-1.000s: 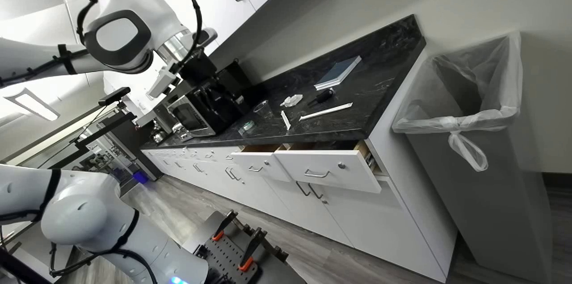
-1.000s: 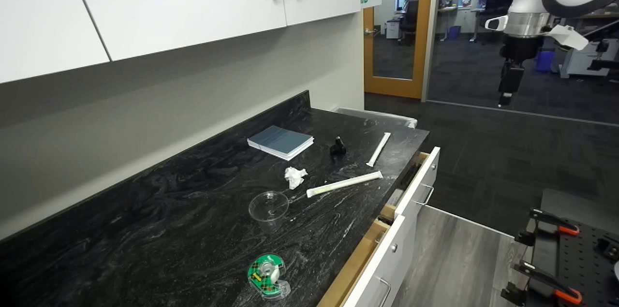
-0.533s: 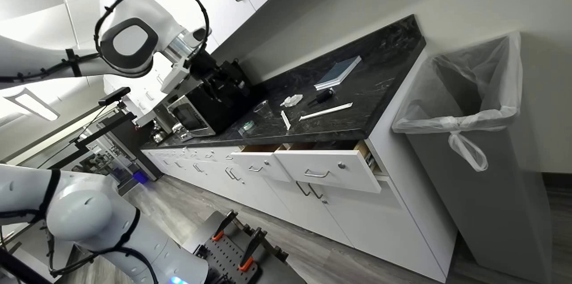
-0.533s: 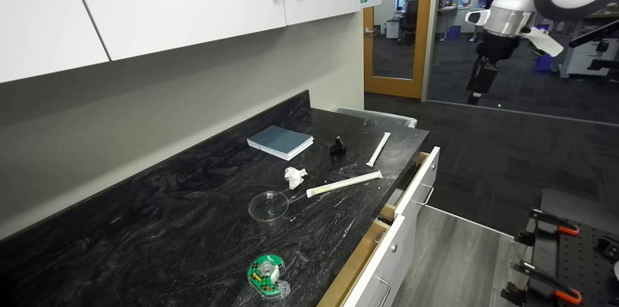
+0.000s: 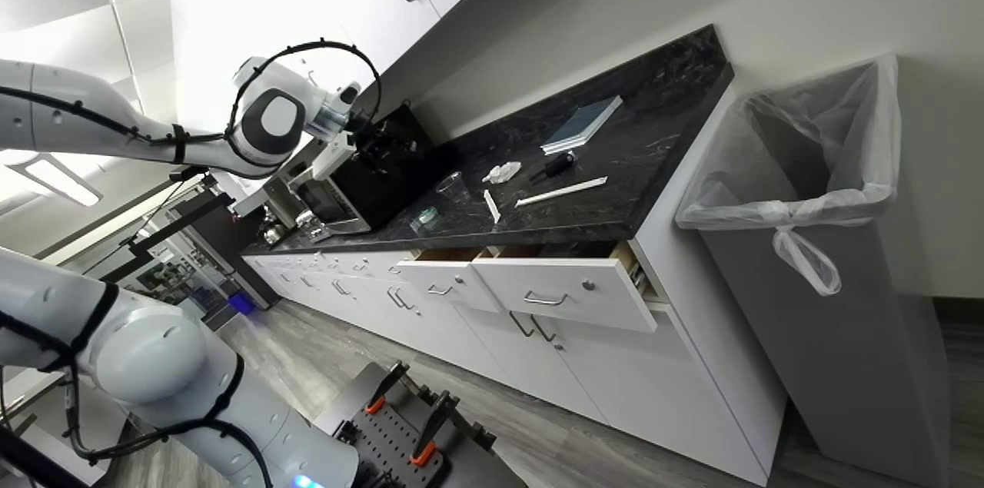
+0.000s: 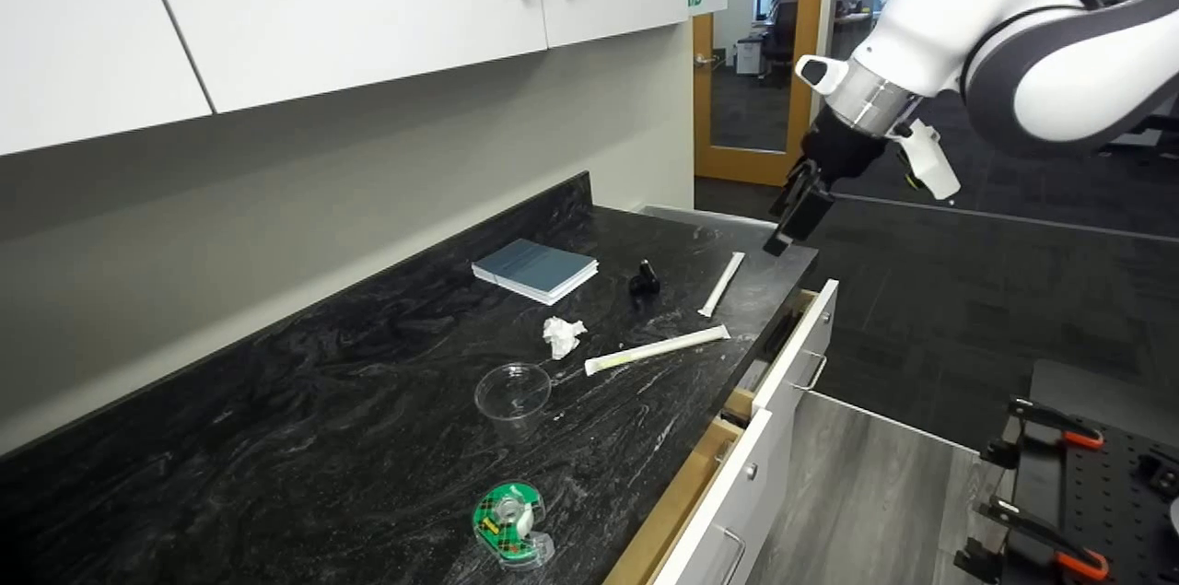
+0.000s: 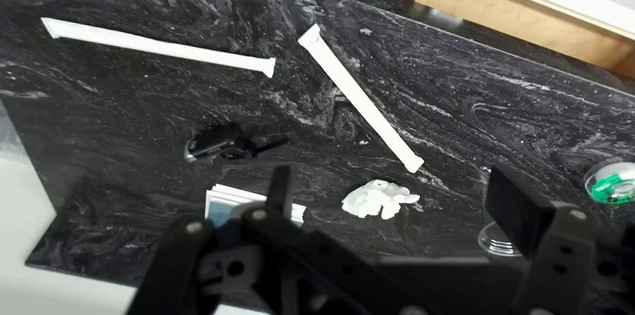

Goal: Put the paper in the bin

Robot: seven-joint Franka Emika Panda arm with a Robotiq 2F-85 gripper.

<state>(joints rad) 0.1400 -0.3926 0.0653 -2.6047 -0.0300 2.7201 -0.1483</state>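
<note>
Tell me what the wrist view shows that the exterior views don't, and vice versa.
Only the wrist view: the gripper plainly open, its fingers framing the crumpled paper, and small lettering on the black gadget.

Only the exterior views: the open top of the bin and the microwave, in an exterior view; the wall cabinets, in both.

All share the crumpled paper, black gadget, two white strips, blue book, clear cup, green tape dispenser and an open drawer.
</note>
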